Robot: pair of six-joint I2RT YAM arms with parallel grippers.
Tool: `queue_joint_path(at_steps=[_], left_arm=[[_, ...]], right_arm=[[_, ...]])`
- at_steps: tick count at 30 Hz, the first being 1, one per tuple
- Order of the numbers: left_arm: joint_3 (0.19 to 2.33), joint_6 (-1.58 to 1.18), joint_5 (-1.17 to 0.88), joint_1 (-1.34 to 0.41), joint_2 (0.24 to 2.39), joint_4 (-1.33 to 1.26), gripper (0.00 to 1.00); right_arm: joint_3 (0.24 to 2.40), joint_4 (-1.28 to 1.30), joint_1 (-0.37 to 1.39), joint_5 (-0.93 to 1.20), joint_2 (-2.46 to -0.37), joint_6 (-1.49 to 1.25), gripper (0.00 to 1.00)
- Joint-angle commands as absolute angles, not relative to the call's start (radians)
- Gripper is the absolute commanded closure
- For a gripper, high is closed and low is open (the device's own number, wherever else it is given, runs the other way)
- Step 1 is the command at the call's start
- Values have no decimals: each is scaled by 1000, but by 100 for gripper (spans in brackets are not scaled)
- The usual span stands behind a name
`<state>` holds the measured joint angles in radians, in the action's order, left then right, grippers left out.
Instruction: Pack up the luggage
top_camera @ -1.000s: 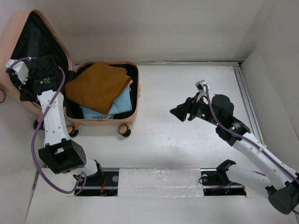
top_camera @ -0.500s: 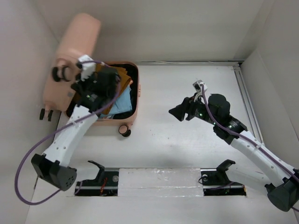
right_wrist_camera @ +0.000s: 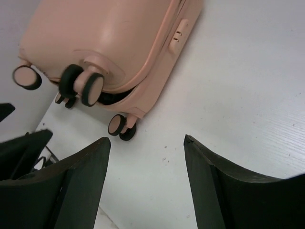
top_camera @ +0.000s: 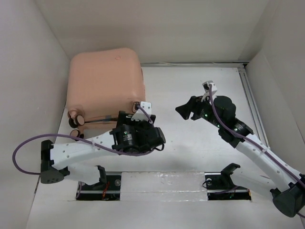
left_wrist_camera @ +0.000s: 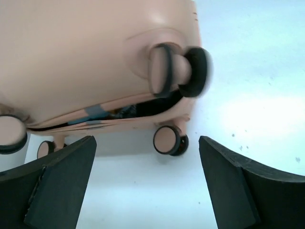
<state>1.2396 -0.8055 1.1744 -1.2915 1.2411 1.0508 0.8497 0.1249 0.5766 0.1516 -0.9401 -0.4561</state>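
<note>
The luggage [top_camera: 106, 78] lies at the far left corner of the surface [top_camera: 190, 157], with its lid [left_wrist_camera: 95, 47] down over the base. The left hand [left_wrist_camera: 147, 162] is wide open and holds nothing, just in front of the caster wheels [left_wrist_camera: 169, 140]. The right hand [right_wrist_camera: 147, 148] is also open and empty, over the middle of the surface. Along the seam [left_wrist_camera: 143, 102] a dark gap shows, with some cloth [left_wrist_camera: 97, 112] in it. To close it well, the cloth should probably be pushed inside first. Then the lid can be pressed down evenly near this edge.
</note>
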Motion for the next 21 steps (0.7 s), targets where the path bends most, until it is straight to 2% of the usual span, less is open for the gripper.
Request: queue_joint_path(at_steps=[1, 4, 6, 7, 8, 9, 10, 11, 12, 14, 15, 16, 18, 21], left_arm=[[1304, -988, 1192, -1339, 1262, 1127, 15], [1491, -1006, 1308, -1313, 1288, 1127, 18], [1589, -949, 1356, -1214, 1289, 1004, 26], [1589, -719, 1338, -1144, 1272, 883, 28], [1565, -583, 1300, -991, 1223, 562, 29], [1524, -440, 1128, -903, 1191, 375, 29], [1461, -366, 1014, -812, 1163, 268, 30], [1460, -389, 909, -616, 1149, 214, 33], [1479, -408, 706, -506, 1167, 195, 37], [1632, -466, 541, -279, 1253, 297, 49], [1684, -477, 466, -85, 1358, 378, 55], [1734, -489, 358, -1, 1417, 424, 60], [1834, -502, 321, 151, 1542, 503, 74], [1795, -469, 342, 196, 1583, 474, 75]], right_arm=[[888, 103, 569, 120, -965, -489, 30], [899, 103, 569, 143, -1006, -501, 32], [899, 63, 569, 160, -1026, -514, 39], [899, 54, 569, 170, -1049, -523, 50], [899, 54, 580, 170, -1061, -523, 63], [899, 42, 580, 170, -1072, -523, 75], [911, 32, 592, 170, -1086, -523, 92], [911, 32, 592, 170, -1109, -523, 100], [925, 23, 603, 160, -1120, -523, 100], [953, 23, 612, 150, -1158, -523, 100], [962, 23, 612, 138, -1169, -523, 100], [971, 23, 612, 129, -1181, -523, 100], [986, 11, 612, 115, -1219, -514, 100], [1032, 2, 612, 103, -1279, -514, 100]])
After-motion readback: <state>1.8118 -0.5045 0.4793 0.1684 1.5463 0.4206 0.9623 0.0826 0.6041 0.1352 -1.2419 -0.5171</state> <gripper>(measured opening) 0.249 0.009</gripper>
